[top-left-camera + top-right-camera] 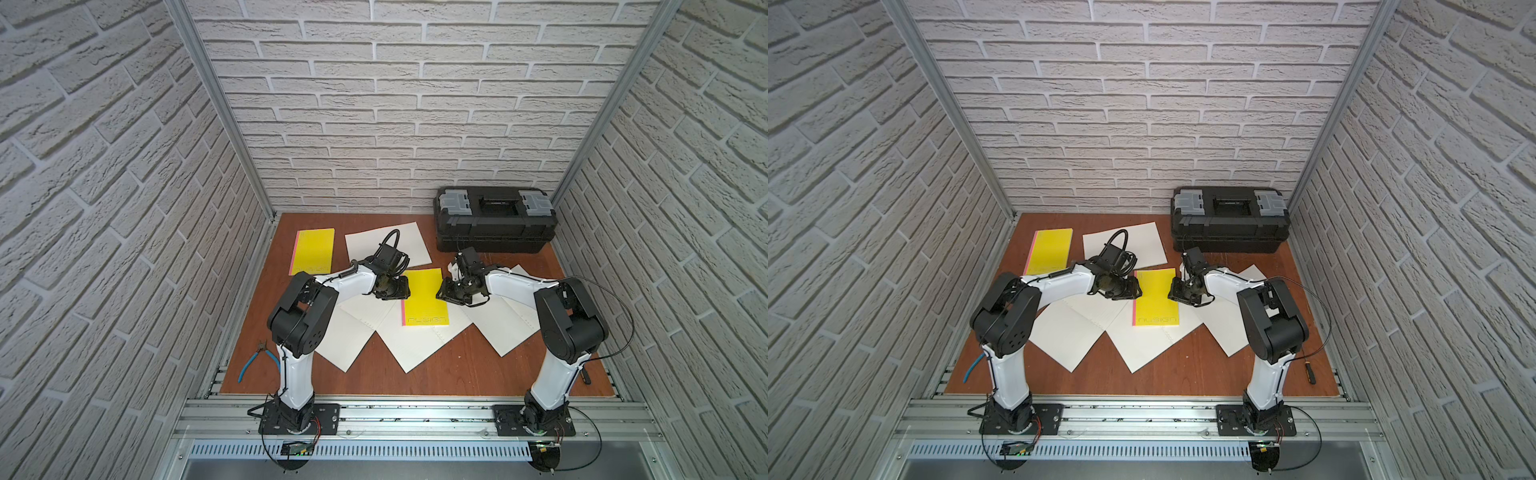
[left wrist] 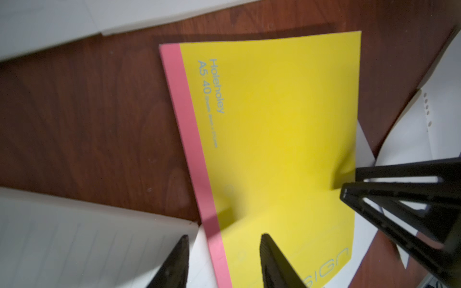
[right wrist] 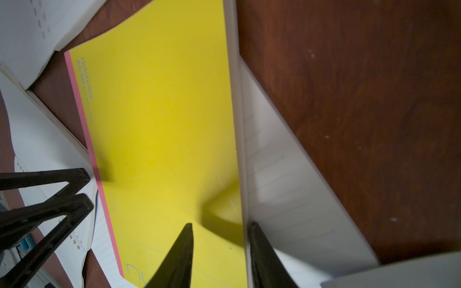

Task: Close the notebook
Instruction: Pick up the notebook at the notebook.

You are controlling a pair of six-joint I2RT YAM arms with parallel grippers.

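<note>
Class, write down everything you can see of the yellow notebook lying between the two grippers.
The yellow notebook is thin and paper-covered, with a pink spine strip and pale blue print reading Holeholey A5 40. It lies closed, cover up, partly on white lined pages mid-table. The left gripper straddles its spine edge, jaws apart. The right gripper straddles the opposite free edge, and its fingers cast a shadow on the cover.

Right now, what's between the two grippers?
The notebook lies between the left gripper and the right gripper, as both top views show.
</note>
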